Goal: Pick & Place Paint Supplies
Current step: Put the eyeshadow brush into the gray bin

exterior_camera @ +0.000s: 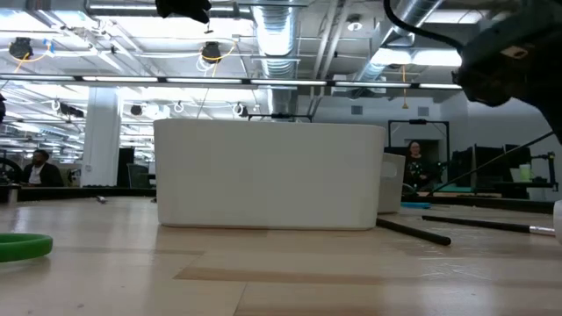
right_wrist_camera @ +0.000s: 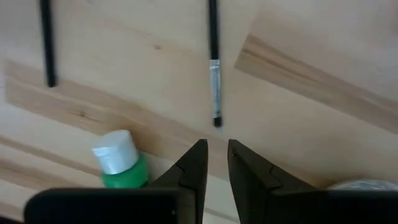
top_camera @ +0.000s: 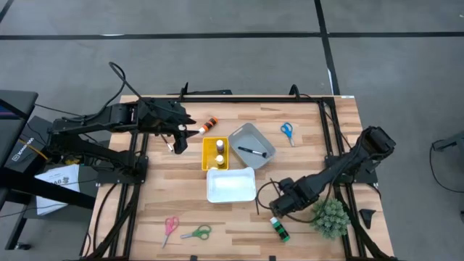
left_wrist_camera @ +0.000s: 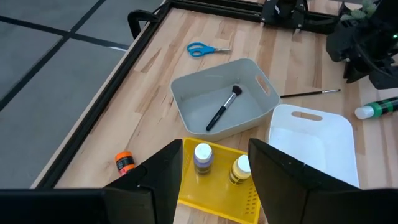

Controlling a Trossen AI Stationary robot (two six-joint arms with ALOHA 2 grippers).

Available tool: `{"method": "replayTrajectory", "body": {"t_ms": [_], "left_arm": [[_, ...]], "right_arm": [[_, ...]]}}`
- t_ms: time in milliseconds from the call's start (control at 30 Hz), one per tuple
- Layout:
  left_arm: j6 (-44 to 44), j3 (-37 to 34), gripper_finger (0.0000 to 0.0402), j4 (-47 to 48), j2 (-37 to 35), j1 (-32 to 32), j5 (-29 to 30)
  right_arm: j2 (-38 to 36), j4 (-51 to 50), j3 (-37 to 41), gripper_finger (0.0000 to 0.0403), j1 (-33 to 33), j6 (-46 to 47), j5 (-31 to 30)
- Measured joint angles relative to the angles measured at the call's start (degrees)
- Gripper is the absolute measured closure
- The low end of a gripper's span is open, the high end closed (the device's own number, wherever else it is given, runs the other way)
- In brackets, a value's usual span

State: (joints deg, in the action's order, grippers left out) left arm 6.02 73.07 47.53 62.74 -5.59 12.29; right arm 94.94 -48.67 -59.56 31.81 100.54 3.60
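The white bin (top_camera: 230,185) sits near the middle of the wooden table (top_camera: 312,138), and the rest is placed from it. Touching its far edge is a yellow tray (top_camera: 215,153) that holds two small paint bottles, a purple one (left_wrist_camera: 203,157) and a yellow one (left_wrist_camera: 240,169). Beside that tray, on the far right of the white bin, a grey bin (top_camera: 251,141) stands turned at an angle with one dark brush (left_wrist_camera: 222,108) lying inside. An orange bottle (top_camera: 211,124) lies on the table beyond the yellow tray, and blue scissors (top_camera: 287,131) lie beyond the grey bin. The left gripper (top_camera: 179,141) hovers just left of the yellow tray, its fingers (left_wrist_camera: 163,175) spread apart with nothing between them. The right gripper (top_camera: 280,206) is low over the table to the right of the white bin, its fingers (right_wrist_camera: 194,163) narrowed to a slim gap and holding nothing; a thin paintbrush (right_wrist_camera: 214,68) lies on the wood just ahead of the tips. A green bottle (top_camera: 279,228) with a white cap lies close beside that gripper, next to a fuzzy green plant (top_camera: 330,217). Pink scissors (top_camera: 170,227) and green scissors (top_camera: 197,233) lie at the near left of the white bin.
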Motion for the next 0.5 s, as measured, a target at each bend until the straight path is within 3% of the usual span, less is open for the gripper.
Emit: {"method": "replayTrajectory", "body": {"t_ms": [500], "left_arm": [[0.22,0.01,0.0224,-0.63,0.00,0.01,0.22]], "right_arm": [[0.00,6.99,5.01,0.0344,-0.04,1.39,1.04]]}}
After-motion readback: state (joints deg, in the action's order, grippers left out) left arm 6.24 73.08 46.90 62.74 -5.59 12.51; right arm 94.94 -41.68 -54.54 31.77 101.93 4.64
